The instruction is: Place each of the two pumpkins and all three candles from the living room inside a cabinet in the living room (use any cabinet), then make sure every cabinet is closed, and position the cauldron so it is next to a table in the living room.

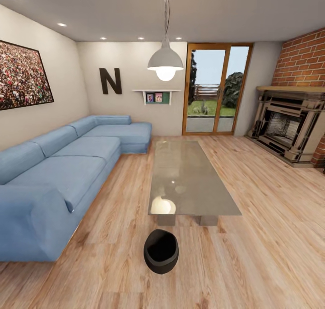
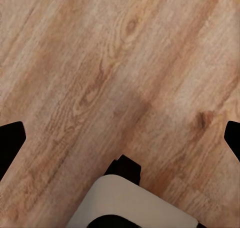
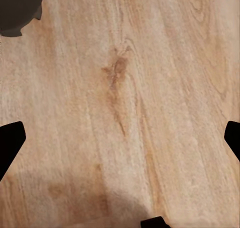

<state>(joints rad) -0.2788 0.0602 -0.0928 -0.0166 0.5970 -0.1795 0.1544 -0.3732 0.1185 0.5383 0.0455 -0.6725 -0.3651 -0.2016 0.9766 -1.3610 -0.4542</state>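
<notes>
Both pincers stood wide apart over bare floor, we noted: in the left wrist view the left pincer (image 2: pixel 120 138) showed just two black fingertips (image 2: pixel 10 140) at opposite edges of the frame, nothing between them, and the right pincer (image 3: pixel 120 138) looked the same in its own view, its dark fingertips (image 3: pixel 10 143) cut off at the borders. A pale rounded part with a black fitting (image 2: pixel 131 198), cropped by the frame edge, sat over the planks in the left wrist view; we could not tell what it was. A dark rounded shape (image 3: pixel 17 10) was clipped at one corner of the right wrist view, too little of it for us to name.

From the head view we saw the small round-bellied matte black cauldron (image 1: pixel 161 251) standing upright on the light wood-plank floor (image 1: pixel 271 236), near the closest short end of the low rectangular desk with its glossy grey-green glass top (image 1: pixel 189 178), apart from it. Its inside was dark and hard to read. A long blue corner sofa (image 1: pixel 58 164) ran along the left wall under a framed crowd picture (image 1: pixel 22 74). A white pendant lamp (image 1: pixel 165 63) hung above the desk, a dark letter N (image 1: pixel 110 81) marked the far wall, a wood-framed glass door (image 1: pixel 216 87) gave onto greenery, and a stone-coloured fireplace (image 1: pixel 289 124) stood against red brick (image 1: pixel 302 60), cut off at the right.
</notes>
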